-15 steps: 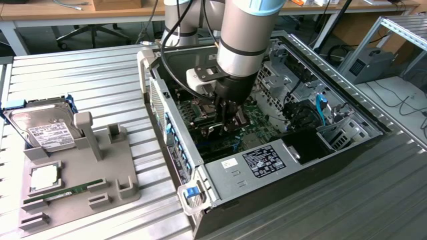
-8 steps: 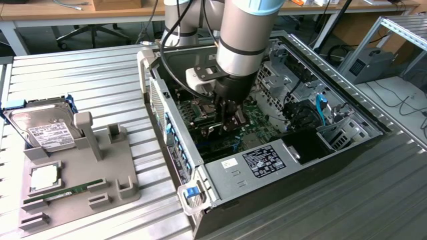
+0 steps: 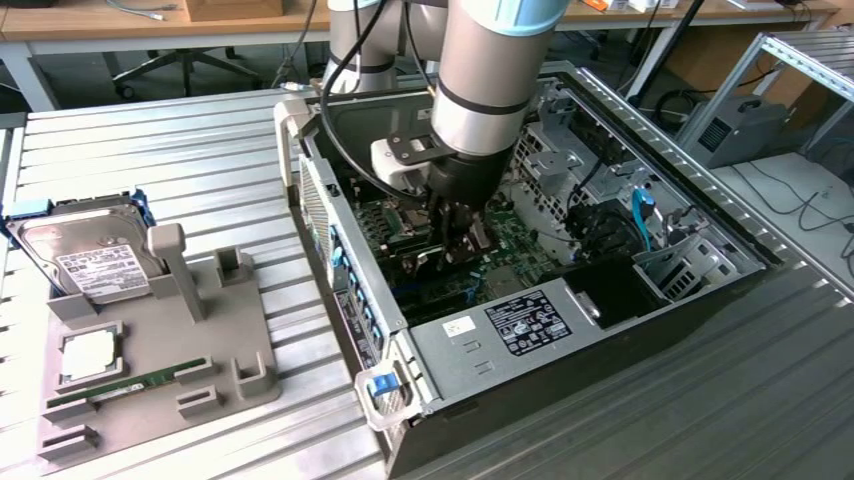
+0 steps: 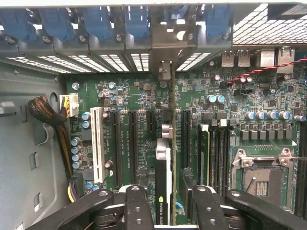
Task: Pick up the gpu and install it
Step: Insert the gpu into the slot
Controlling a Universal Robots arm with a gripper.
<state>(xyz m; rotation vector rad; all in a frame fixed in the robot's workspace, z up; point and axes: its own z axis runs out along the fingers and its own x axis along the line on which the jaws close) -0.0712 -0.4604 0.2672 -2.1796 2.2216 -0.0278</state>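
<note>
Ribbed metal table [image 3: 174,170] carries an open case [image 3: 534,410] lying on its side, and beside it, toward the exterior view's left, a grey fixture [image 3: 227,330] holding a hard drive [image 3: 87,255] and a memory stick [image 3: 127,385]. I have the arm [image 3: 487,70] reaching straight down into the case, with the gripper [image 3: 454,235] low over the motherboard [image 4: 139,96]. On the wrist view I see the gpu [image 4: 163,182] edge-on, standing upright between the two black fingers [image 4: 138,211], which stand part open on either side of it. Its far end lines up with the rear slot openings, among the expansion slots and well apart from the CPU socket [image 4: 261,177]. It looks to be at its slot, though I cannot tell from this angle whether it is fully seated.
</note>
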